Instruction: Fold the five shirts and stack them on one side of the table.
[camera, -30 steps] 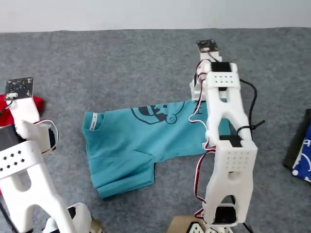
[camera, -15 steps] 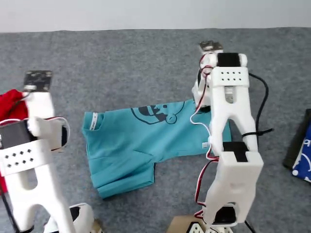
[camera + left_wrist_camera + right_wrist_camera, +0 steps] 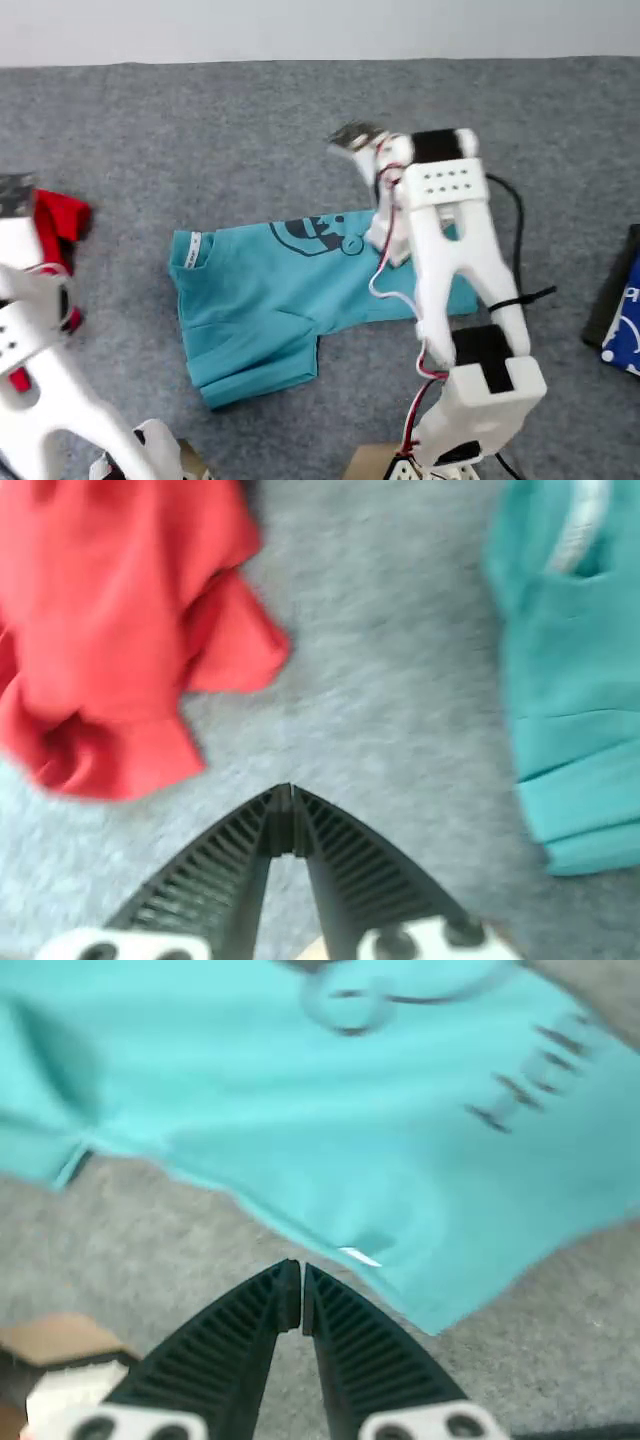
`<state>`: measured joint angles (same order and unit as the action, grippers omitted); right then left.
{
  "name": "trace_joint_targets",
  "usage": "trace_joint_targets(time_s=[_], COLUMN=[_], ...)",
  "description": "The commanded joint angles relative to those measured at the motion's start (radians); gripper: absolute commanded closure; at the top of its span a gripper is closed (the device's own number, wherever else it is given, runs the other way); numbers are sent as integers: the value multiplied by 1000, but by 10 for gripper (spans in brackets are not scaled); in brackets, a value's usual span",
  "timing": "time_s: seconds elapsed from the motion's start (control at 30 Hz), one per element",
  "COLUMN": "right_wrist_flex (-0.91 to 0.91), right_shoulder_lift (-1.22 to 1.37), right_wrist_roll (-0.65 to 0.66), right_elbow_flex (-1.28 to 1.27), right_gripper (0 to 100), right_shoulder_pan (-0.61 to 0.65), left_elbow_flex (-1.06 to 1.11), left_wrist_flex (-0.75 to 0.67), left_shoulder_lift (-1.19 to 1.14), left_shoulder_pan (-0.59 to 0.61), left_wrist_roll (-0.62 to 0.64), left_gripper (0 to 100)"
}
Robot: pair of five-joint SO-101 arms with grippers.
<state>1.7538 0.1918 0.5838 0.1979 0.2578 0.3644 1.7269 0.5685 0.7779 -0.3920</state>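
Note:
A teal shirt [image 3: 260, 300] with a dark print lies partly folded in the middle of the grey table, one sleeve turned in at the front. A crumpled red shirt [image 3: 60, 215] sits at the far left edge. My right arm [image 3: 445, 230] stands over the teal shirt's right part. My right gripper [image 3: 292, 1265] is shut and holds nothing, hovering just off the teal shirt's [image 3: 350, 1130] hem. My left gripper [image 3: 292, 792] is shut and holds nothing, over bare carpet between the red shirt [image 3: 110, 630] and the teal shirt's collar side [image 3: 570, 680].
A blue printed garment [image 3: 625, 325] on a dark one lies at the right edge. A piece of brown cardboard [image 3: 375, 462] sits at the base of the right arm. Grey carpet [image 3: 200, 130] stretches behind the teal shirt.
My right arm has swung left across the teal shirt. My left arm first rose toward the middle, then dropped back to the left beside the red shirt. The teal shirt has not moved.

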Motion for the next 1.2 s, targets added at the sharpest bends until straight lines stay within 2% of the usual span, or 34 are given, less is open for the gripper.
trace_joint_targets(time_s=[0.0, 0.13, 0.33, 0.57, 0.9, 1.17], right_wrist_flex=[41, 41, 31, 24, 28, 30], right_shoulder_lift=[-62, -62, -44, 74, 306, 415], right_wrist_roll=[26, 26, 20, -38, -123, -175], right_elbow_flex=[-21, -23, -20, 15, 273, 308], right_gripper=[987, 964, 794, 790, 790, 790], right_shoulder_pan=[85, 220, 390, 490, 561, 604], left_elbow_flex=[-35, -30, -28, -28, -30, -30], left_wrist_flex=[-29, -69, -74, -74, -69, -72], left_shoulder_lift=[25, 23, 23, 25, 25, 26], left_shoulder_pan=[161, 296, 374, 381, 381, 381], left_wrist_roll=[-49, -66, -68, -68, -68, -68], left_gripper=[996, 996, 996, 996, 996, 996])
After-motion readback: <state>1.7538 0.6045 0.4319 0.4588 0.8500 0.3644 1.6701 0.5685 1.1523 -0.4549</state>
